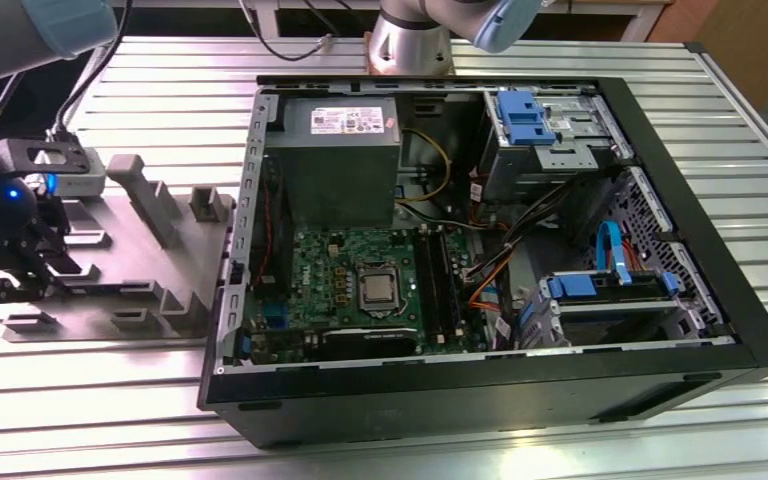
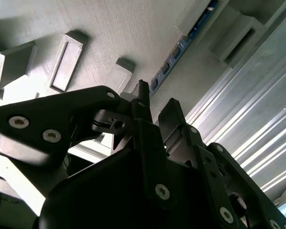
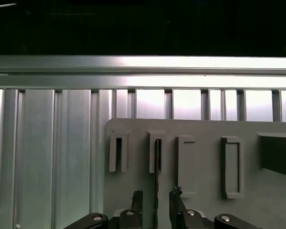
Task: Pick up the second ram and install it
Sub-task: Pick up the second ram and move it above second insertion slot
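I am watching the gripper [image 3: 156,193] hanging open over the grey fixture [image 3: 207,162], one finger on each side of the second ram [image 3: 157,157]. The ram is standing on its edge, with a narrow gap to each finger.

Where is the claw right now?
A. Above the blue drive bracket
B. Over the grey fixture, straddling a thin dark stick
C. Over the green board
B: in the first wrist view the claw stands open on either side of the second ram, upright in the grey fixture.
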Motion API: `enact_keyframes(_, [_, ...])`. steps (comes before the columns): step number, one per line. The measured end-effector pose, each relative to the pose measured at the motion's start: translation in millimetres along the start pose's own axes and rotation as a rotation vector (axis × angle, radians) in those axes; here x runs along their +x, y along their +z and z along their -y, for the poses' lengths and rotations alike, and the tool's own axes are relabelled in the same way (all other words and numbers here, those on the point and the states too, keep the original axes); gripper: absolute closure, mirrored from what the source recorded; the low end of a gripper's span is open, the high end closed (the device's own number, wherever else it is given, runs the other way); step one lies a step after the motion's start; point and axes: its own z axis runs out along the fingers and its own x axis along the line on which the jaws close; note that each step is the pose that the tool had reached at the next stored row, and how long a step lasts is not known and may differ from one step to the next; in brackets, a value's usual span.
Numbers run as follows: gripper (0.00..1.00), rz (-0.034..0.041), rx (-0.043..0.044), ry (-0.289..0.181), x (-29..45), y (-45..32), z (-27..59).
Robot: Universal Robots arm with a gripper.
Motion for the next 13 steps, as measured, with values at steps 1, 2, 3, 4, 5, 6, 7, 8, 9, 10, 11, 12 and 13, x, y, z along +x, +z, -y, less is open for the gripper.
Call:
enact_keyframes(1, [0.64,0.0000,0.0000,0.000,0.0,1.6,0.1])
enact_keyframes(2, [0.64,0.0000,0.0001,0.000,0.0,3.3,0.2])
enact_keyframes(3, [0.64,0.0000,0.0000,0.000,0.0,5.0,0.1])
enact_keyframes(4, [0.64,0.0000,0.0000,0.000,-0.1,6.4,0.2])
enact_keyframes(5, [0.64,0.0000,-0.0001,0.000,-0.1,6.9,0.2])
enact_keyframes(6, [0.64,-0.0001,-0.0002,0.000,-0.1,6.9,0.2])
enact_keyframes(7, [0.64,-0.0002,-0.0003,0.000,-0.1,6.9,0.2])
enact_keyframes(8, [0.64,-0.0001,-0.0002,0.000,-0.1,7.0,0.2])
enact_keyframes(9, [0.64,0.0000,-0.0001,0.000,-0.1,7.1,0.2])
enact_keyframes(10, [0.64,-0.0001,-0.0001,0.000,-0.1,7.1,0.2])
enact_keyframes(11, [0.64,0.0002,0.0001,0.000,-0.1,7.6,0.3])
enact_keyframes(12, [0.64,0.0010,0.0004,0.000,-0.2,8.6,0.3])
enact_keyframes(13, [0.64,0.0014,0.0003,0.000,-0.2,9.2,0.3])
